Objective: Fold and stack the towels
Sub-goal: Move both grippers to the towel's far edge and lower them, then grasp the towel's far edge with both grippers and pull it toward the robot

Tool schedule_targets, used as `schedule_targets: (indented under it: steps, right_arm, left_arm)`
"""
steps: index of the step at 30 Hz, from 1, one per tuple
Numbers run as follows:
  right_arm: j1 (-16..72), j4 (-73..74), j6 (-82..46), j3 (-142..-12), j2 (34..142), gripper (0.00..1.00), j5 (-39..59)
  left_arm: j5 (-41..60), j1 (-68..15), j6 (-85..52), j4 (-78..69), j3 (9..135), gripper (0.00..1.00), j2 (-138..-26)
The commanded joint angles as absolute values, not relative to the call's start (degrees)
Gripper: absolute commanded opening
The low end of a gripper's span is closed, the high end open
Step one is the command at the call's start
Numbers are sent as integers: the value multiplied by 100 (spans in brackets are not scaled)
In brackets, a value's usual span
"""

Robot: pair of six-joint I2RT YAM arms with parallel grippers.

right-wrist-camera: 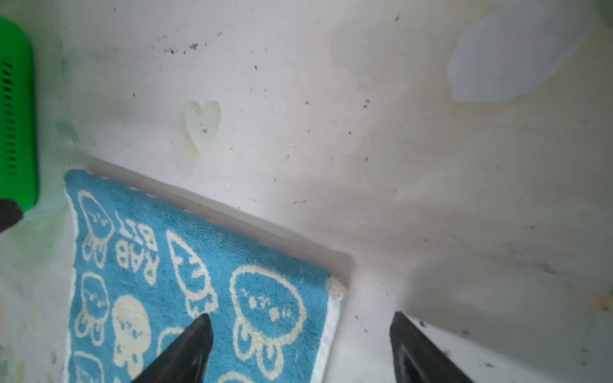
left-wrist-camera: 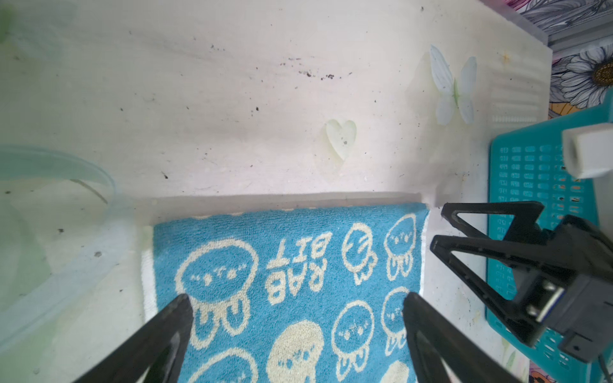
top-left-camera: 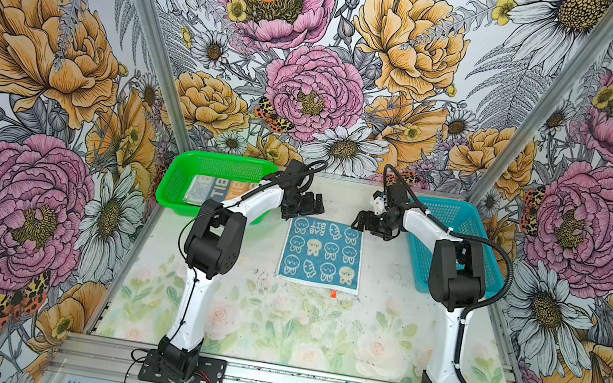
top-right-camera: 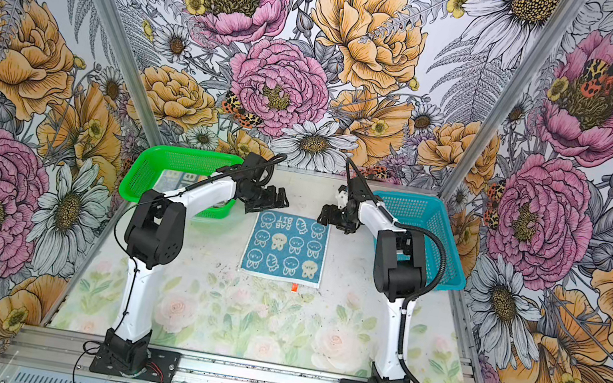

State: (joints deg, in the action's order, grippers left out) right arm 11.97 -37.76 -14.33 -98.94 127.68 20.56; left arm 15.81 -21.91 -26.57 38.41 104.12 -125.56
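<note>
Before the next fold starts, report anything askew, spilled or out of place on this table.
Only dark specks stand out: they are scattered over the table like spilled grit, beyond the blue towel. The towel itself lies flat and straight.

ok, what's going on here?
Towel folding. The blue towel lies flat and folded in half mid-table. The left gripper and right gripper hover at its two far corners, jaws open, nothing held yet. More towels sit in the green basket.
</note>
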Motion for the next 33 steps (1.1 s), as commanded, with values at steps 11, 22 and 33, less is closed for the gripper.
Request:
schedule_targets:
  steps: [11, 22, 33]
  right_arm:
    - [1372, -4181, -832, -10415, 13309, 55, 1309]
    - [1522, -4313, -763, -10521, 13486, 33, 1226]
    - [1437, -4498, -766, -10719, 13550, 0, 974]
  left_arm:
    - [1557, -2285, -2505, 3892, 10275, 99, -12426]
    - [1561, -2302, -2469, 3887, 10171, 99, -12395]
    - [1614, -2336, -2461, 3913, 10085, 99, -12279]
